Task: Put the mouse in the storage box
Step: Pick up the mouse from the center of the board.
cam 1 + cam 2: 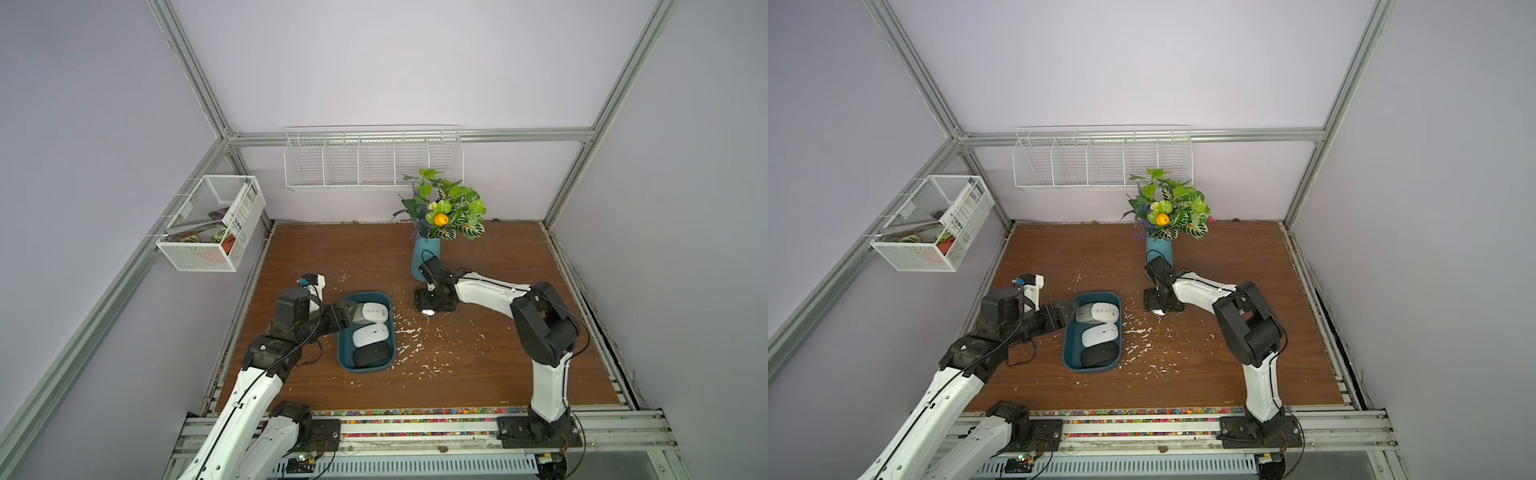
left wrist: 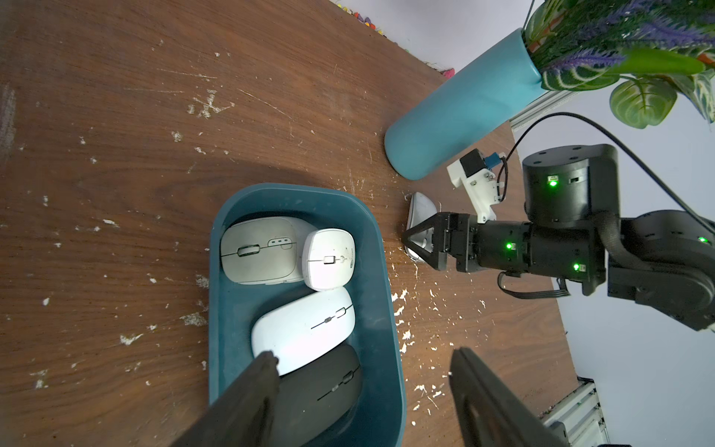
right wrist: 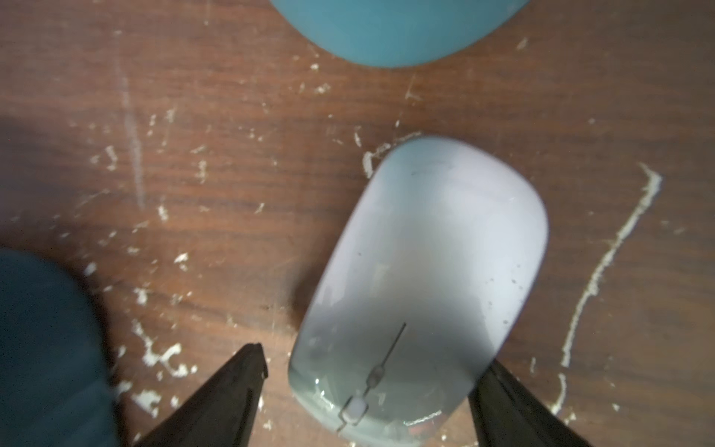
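Note:
A pale grey mouse [image 3: 425,278] lies on the wooden table just in front of the vase, mostly hidden under my right gripper [image 1: 432,305] in both top views. That gripper [image 3: 371,360] is open and straddles the mouse's button end: one finger touches its side, the other stands a small gap away. The dark teal storage box [image 1: 347,365] sits to the left of it and holds several mice, grey, white and black. My left gripper [image 2: 363,354] hovers open over the box's far left edge [image 1: 1069,357] with nothing between its fingers.
A light-blue vase [image 1: 424,257] with leaves and flowers stands right behind the right gripper. White wire baskets hang on the back wall [image 1: 374,162] and the left frame [image 1: 212,224]. White scuff marks speckle the table between box and mouse.

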`<state>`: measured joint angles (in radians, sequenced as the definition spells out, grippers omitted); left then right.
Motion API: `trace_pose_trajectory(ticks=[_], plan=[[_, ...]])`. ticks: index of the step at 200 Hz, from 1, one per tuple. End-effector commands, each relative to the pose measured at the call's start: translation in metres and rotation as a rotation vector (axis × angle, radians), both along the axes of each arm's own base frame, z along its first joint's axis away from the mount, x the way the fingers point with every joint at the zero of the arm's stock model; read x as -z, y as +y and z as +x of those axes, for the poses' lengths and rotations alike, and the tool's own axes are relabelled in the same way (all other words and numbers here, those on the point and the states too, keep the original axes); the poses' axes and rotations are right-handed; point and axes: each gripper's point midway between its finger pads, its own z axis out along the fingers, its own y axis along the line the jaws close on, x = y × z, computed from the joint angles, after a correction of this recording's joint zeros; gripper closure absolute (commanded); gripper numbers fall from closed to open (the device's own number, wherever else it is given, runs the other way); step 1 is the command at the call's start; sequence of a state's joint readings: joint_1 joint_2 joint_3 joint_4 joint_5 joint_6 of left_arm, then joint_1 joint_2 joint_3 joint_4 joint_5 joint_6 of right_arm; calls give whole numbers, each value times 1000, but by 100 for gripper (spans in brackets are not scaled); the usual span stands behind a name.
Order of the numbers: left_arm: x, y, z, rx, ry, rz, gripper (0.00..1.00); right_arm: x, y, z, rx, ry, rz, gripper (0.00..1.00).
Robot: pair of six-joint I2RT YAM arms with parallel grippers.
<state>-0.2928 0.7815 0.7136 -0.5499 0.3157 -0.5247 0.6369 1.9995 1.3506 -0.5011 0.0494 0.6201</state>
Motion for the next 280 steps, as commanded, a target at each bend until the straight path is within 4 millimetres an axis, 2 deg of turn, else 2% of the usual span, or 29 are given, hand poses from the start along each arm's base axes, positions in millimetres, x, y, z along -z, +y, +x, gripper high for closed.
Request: trace_pose_trajectory(ticks=[1, 70, 134, 155, 188, 218, 256, 280], plan=[[1, -2, 0, 17, -14, 3, 26, 38, -34, -27, 99, 109, -198, 16], [2, -4, 0, 27, -13, -3, 26, 53, -43, -31, 227, 124, -272, 20], [4, -5, 0, 33, -2, -4, 26, 53, -43, -27, 260, 125, -294, 36], [4, -5, 0, 33, -3, -3, 26, 49, -41, -25, 241, 109, -284, 47], [5, -7, 0, 41, 3, -9, 26, 24, -40, -20, 204, 48, -261, 56], [3, -11, -2, 63, 1, -25, 26, -3, -36, -28, 133, -19, -240, 59], [-12, -28, -12, 159, -34, -106, 26, -58, -2, -46, -179, -236, -184, 64], [-24, -47, -25, 282, -31, -205, 27, -85, 21, -73, -430, -400, -132, 63]])
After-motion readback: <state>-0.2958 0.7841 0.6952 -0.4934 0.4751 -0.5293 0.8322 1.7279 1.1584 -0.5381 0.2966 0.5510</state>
